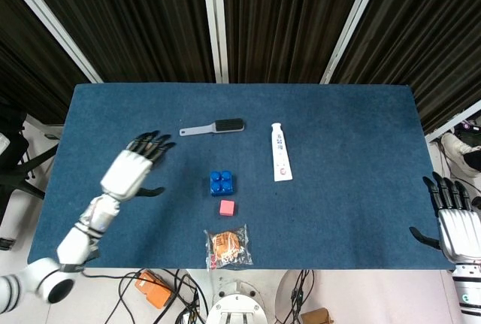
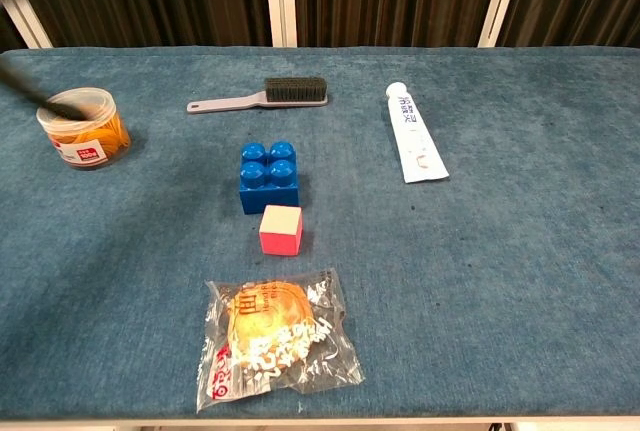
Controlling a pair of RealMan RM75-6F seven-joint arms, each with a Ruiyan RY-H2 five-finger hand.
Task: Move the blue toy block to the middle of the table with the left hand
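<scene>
The blue plastic toy block [image 1: 222,183] with four round studs on top stood upright and free on the blue cloth-covered table [image 1: 361,189], near the middle and slightly toward the left half. Its studs faced straight up; its footprint looked close to square, so no long axis could be made out. In the chest view the toy block [image 2: 269,177] sat with a small pink cube [image 2: 280,230] just beside it at 6 o'clock, the two very close, contact unclear.

The white left hand [image 1: 134,168] with dark fingers hovered well apart from the block at its 9 o'clock, fingers spread and holding nothing. In the chest view it showed only as a blurred streak at the top left corner. The right hand [image 1: 455,222] hung off the table's right edge at 3 o'clock, fingers extended and apart, empty.

A grey-handled brush with dark bristles [image 1: 213,127] lay at the block's 12 o'clock, a white tube [image 1: 280,152] at 2 o'clock. A clear round tub of orange contents [image 2: 83,128] stood at 9 o'clock, and a clear packet holding an orange snack [image 2: 273,336] lay at 6 o'clock beyond the cube.
</scene>
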